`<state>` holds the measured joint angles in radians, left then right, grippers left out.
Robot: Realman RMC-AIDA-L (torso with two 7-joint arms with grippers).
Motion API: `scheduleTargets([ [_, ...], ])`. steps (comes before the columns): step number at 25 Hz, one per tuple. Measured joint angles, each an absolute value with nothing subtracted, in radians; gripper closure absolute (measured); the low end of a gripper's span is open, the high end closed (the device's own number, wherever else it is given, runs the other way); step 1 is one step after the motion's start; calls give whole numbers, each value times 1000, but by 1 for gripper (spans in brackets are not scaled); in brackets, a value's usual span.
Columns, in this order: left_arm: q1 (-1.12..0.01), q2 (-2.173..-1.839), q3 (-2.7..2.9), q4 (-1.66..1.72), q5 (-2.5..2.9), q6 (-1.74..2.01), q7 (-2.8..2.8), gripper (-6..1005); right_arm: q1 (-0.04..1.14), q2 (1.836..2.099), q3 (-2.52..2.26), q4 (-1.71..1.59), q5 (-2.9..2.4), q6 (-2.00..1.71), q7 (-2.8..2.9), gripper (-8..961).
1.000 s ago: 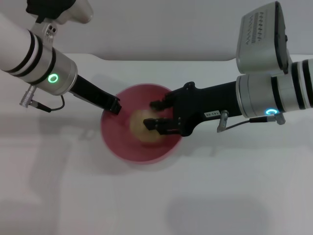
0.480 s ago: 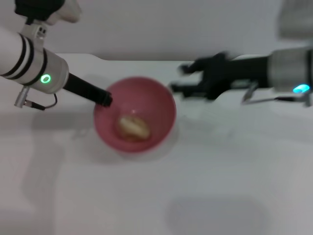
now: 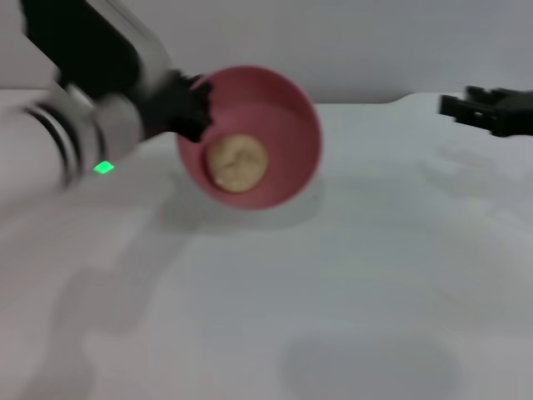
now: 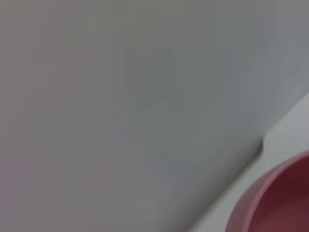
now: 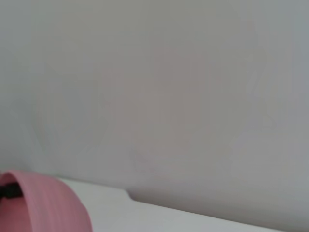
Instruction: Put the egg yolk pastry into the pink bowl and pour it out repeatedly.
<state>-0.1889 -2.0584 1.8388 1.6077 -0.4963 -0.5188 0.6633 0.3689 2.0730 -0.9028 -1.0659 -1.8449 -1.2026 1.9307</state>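
The pink bowl [image 3: 265, 125] hangs above the white table, tilted with its opening toward me. My left gripper [image 3: 198, 112] is shut on its left rim. The egg yolk pastry [image 3: 237, 162], a pale beige lump, rests inside against the bowl's lower wall. A slice of the bowl's pink rim [image 4: 270, 200] shows in the left wrist view, and its outer side [image 5: 43, 205] in the right wrist view. My right gripper [image 3: 456, 108] is far off at the right edge, empty, level with the back of the table.
The white table [image 3: 333, 283] spreads out below the bowl, with the bowl's shadow under it. A grey wall [image 3: 375, 42] stands behind the table's back edge.
My left gripper lifted the bowl off the table and tipped it toward me with the pastry inside. The right arm let go of the pastry and drew back to the right edge.
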Motion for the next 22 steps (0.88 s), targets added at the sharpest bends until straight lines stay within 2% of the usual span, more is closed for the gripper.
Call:
scheduleTargets([
  [3,-124,-2063,1998,1554,-343,-194,699,994,342,2073,-871,-1042,-1819,-1204,1929,404],
  [7,-127,-2067,2115,1426,-218,97,717,994,329,2074,-853,-1037,-1814,-1205,1928,407],
  [15,-248,-2079,2258,1063,-224,529,1191,994,331,2074,-854,-1034,-1813,-1206,1928,412],
  [22,-349,-2079,2428,849,-532,739,1703,993,332,2074,-854,-1027,-1813,-1206,1926,417],
])
